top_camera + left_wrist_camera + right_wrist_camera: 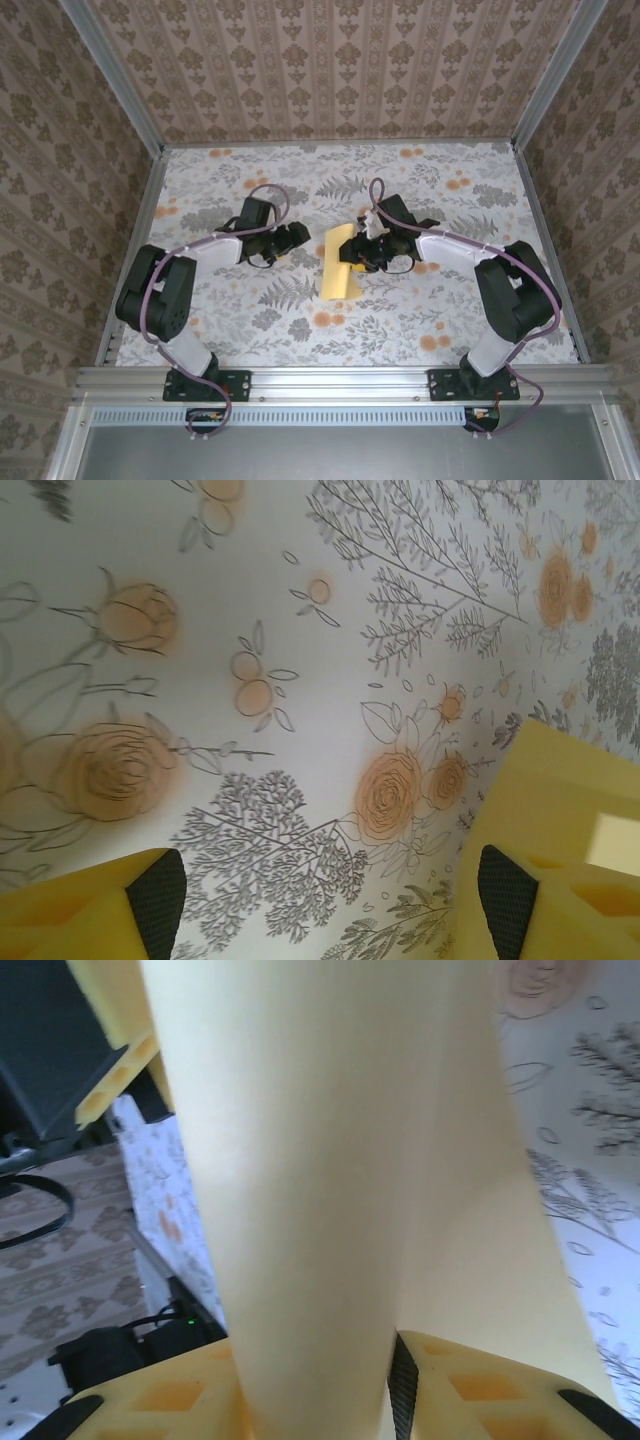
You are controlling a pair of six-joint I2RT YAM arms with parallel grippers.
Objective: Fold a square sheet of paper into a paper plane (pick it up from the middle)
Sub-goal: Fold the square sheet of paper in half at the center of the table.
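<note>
Pale-yellow paper sheet [340, 268] lying mid-bench, its middle bent upward, pinched between the right fingers [480, 1385], left fingers [95, 910] spread apart over the bare flowered bench [250, 180], near the sheet's left edge, apart from it

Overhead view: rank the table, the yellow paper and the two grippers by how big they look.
1. table
2. paper
3. left gripper and right gripper: they look about alike, so no ranking between them.
</note>
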